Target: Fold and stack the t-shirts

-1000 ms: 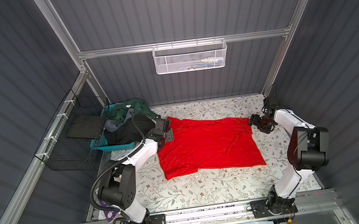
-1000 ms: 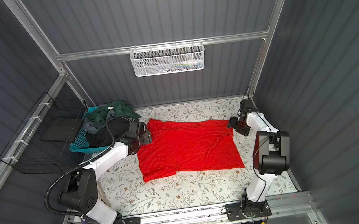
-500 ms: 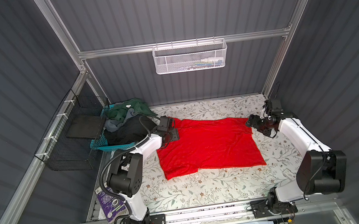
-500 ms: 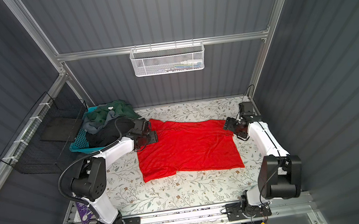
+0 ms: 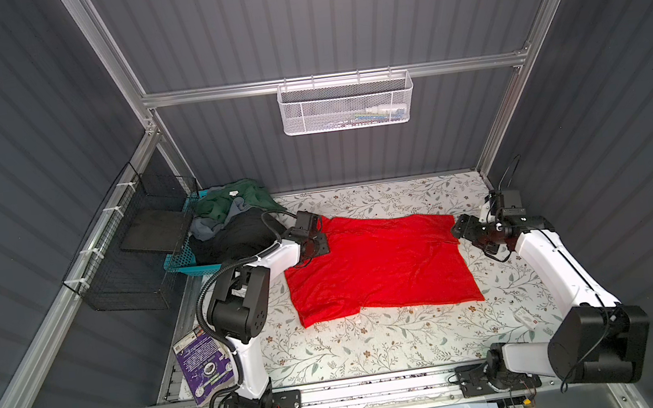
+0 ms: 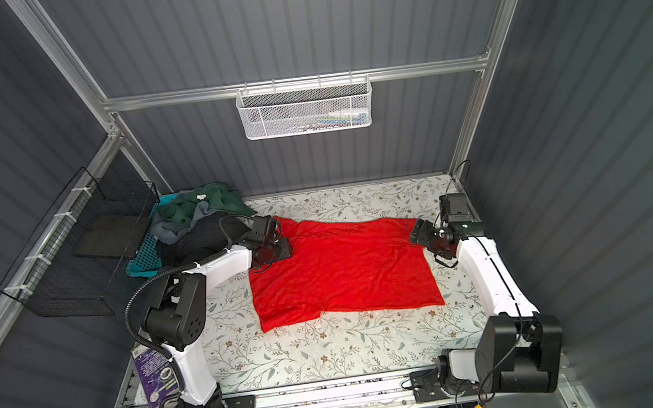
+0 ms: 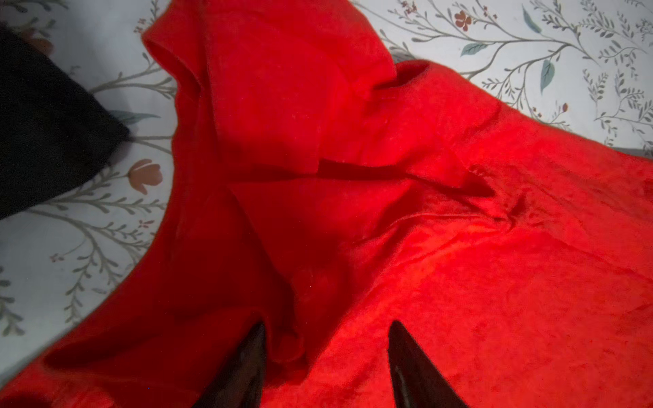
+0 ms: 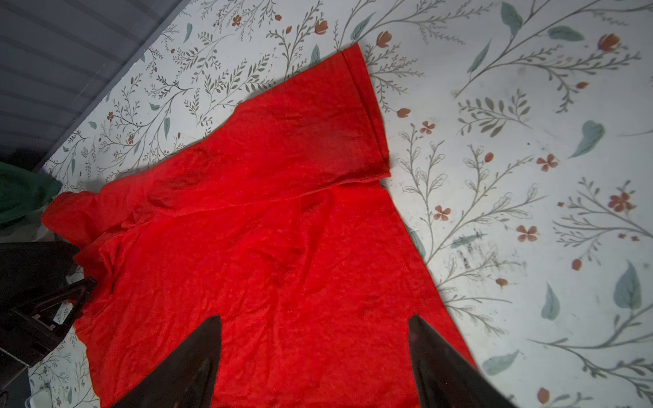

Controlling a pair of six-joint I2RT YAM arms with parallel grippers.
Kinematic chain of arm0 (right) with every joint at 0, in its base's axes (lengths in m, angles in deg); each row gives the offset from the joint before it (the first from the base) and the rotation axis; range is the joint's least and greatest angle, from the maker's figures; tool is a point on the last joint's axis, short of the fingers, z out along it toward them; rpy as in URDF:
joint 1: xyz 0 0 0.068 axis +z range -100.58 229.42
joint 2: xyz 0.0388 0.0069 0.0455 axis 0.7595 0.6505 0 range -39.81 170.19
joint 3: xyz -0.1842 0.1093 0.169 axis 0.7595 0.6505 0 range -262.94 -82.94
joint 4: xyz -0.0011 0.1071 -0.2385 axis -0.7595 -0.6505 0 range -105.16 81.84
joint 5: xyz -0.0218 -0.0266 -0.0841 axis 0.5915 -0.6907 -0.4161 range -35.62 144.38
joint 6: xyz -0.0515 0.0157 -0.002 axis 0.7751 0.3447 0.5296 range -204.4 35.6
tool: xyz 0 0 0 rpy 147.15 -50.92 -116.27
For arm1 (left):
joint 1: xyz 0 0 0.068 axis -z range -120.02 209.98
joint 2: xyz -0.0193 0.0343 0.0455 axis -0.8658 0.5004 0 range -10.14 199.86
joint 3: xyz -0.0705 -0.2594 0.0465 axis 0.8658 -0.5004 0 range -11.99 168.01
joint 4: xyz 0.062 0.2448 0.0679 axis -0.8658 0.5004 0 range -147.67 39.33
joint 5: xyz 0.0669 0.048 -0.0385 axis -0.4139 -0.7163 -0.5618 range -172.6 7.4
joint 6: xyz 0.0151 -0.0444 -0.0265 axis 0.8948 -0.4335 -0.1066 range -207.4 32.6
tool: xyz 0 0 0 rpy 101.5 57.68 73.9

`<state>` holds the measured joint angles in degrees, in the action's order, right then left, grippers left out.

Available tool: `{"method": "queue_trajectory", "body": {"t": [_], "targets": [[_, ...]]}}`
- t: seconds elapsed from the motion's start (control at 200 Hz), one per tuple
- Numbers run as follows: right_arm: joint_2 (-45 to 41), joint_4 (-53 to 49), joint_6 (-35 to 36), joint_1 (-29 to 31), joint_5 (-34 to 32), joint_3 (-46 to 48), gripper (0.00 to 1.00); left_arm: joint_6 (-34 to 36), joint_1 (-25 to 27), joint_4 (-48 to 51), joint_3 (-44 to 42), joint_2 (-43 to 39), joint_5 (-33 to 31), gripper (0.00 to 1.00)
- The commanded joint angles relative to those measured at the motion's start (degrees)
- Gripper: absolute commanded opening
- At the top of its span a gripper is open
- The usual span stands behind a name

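A bright red t-shirt (image 5: 378, 266) (image 6: 340, 270) lies spread on the flowered table, with its sleeve folded over at the far left corner. My left gripper (image 5: 321, 245) (image 7: 327, 326) is low over that corner. Its jaws are apart, astride a raised fold of red cloth. At the shirt's far right corner my right gripper (image 5: 456, 230) (image 8: 315, 318) hovers open just above the cloth, with nothing between its fingers. More t-shirts, dark green (image 5: 232, 197), grey (image 5: 204, 227) and black (image 5: 240, 235), are heaped in a teal basket (image 5: 180, 259).
A white wire basket (image 5: 347, 106) hangs on the back rail. A black wire basket (image 5: 132, 244) is fixed to the left wall. A purple booklet (image 5: 204, 361) lies by the left arm's base, and a small white item (image 5: 526, 316) near the right arm.
My left gripper has slid right onto the shirt's far left corner and its jaws have narrowed. The right arm's elbow has swung back and out to the right, while its open gripper has stayed by the shirt's far right corner.
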<state>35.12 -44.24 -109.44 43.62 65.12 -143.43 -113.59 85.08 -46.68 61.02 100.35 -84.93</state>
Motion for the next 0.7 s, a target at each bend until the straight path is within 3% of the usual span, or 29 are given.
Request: {"method": "queue_trajectory", "body": {"t": [0.0,0.32,0.695], "targets": [[0.69,-0.89,0.43,0.22,0.07,0.77,0.83,-0.62,0.03,-0.46,0.93,-2.37,0.19,0.56],[0.96,-0.4,0.6,0.18,-0.01,1.07,0.83,-1.18,0.3,0.01,-0.96,-8.34,-4.61,0.59],[0.94,0.89,0.78,0.18,1.08,1.93,0.8,-2.29,-0.03,-1.22,2.6,-0.36,-2.42,0.56]]}}
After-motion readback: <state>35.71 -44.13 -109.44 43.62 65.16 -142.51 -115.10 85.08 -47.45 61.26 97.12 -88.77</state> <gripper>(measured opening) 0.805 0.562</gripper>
